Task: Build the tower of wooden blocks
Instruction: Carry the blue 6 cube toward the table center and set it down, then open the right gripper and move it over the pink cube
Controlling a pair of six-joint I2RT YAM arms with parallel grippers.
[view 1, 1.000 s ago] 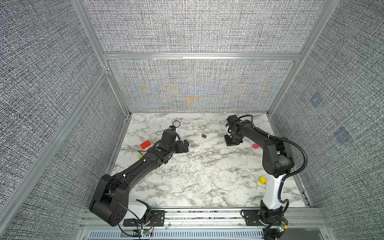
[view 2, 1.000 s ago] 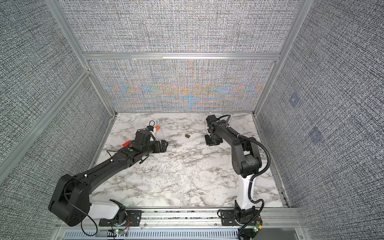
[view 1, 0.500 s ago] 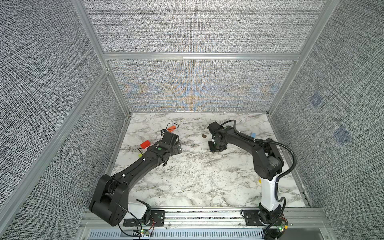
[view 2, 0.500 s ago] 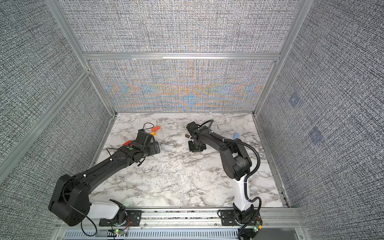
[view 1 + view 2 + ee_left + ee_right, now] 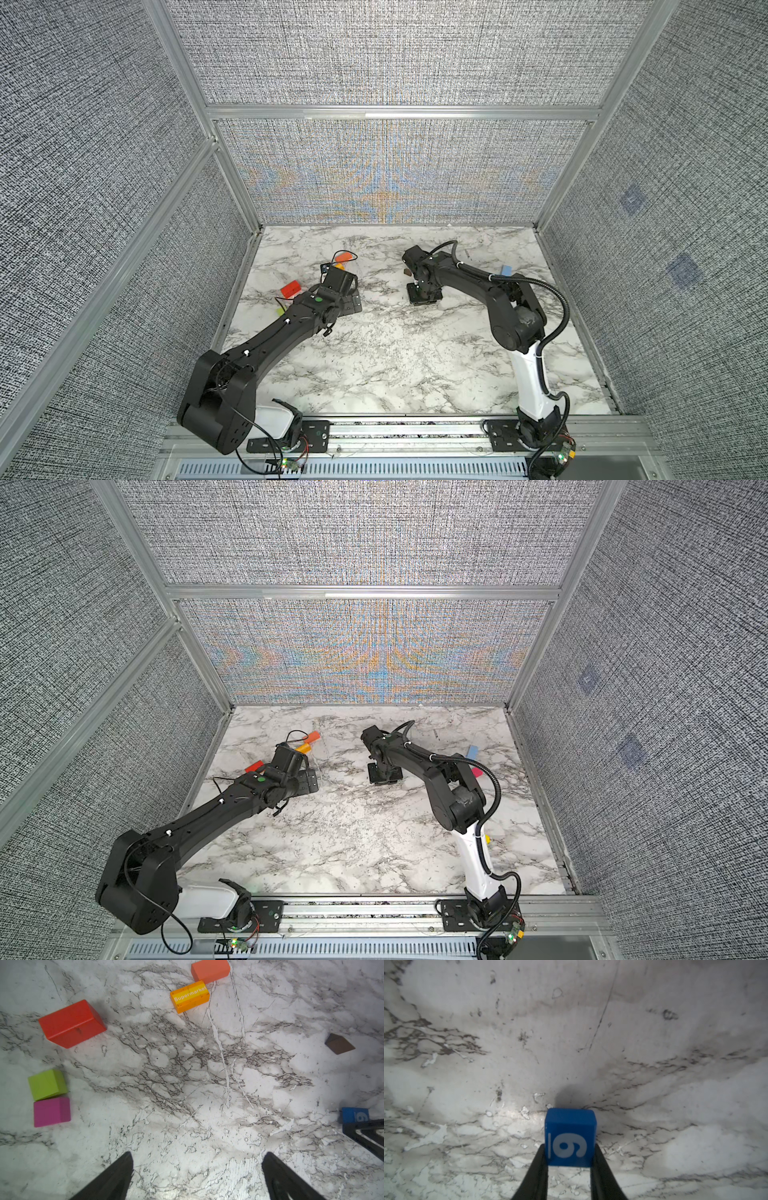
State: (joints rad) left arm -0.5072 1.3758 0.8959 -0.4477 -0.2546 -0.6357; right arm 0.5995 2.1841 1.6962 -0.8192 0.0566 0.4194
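Blue block (image 5: 570,1126) (white numeral on its face) sits squarely between the right jaws, clenched on its two sides, low over the worktop (image 5: 508,1043) just beyond centre, toward the far edge. Left jaws released, spread wide, nearer the left edge.

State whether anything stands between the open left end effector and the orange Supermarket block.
Nothing visible does. Only bare marble lies between the left end effector and the orange Supermarket block; the red block and brown block sit off that line, on opposite sides.
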